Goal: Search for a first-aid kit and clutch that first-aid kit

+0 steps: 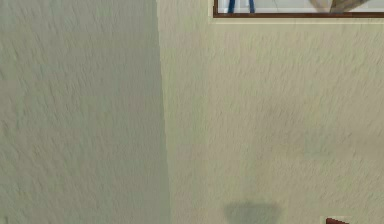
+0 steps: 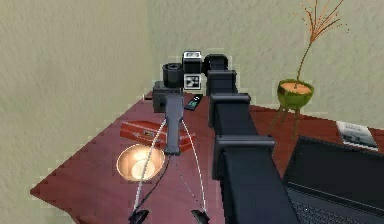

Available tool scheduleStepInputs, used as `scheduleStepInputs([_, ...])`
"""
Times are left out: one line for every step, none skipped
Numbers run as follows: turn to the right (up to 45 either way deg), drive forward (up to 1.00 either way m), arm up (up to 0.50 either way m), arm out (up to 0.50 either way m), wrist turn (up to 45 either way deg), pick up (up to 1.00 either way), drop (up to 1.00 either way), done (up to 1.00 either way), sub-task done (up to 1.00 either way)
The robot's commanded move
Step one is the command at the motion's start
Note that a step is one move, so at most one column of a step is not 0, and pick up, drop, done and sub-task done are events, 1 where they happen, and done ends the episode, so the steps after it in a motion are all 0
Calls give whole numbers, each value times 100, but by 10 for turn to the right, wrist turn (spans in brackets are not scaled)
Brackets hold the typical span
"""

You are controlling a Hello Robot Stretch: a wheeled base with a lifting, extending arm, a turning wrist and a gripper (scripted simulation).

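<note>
A flat red thing with a pale stripe lies on the red-brown table near its far left corner, in the arm side view. The dark arm stretches over the table, with two white marked squares at its far end. The gripper has its dark body left of the arm, and its thin fingers run down past an orange-lit bowl. I cannot tell whether it holds anything.
A small dark remote-like item lies behind the gripper body. A green pot with bare twigs, a small pale box and an open laptop stand on the table's right. The forward view faces a close pale wall with a framed picture.
</note>
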Motion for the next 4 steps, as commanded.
scheduleStepInputs([0,0,0,0,450,0,0,0,0])
scheduleStepInputs([0,0,0,0,450,0,0,0,0])
scheduleStepInputs([0,0,0,0,450,0,0,0,0])
scheduleStepInputs([0,0,0,0,360,0,0,0,0])
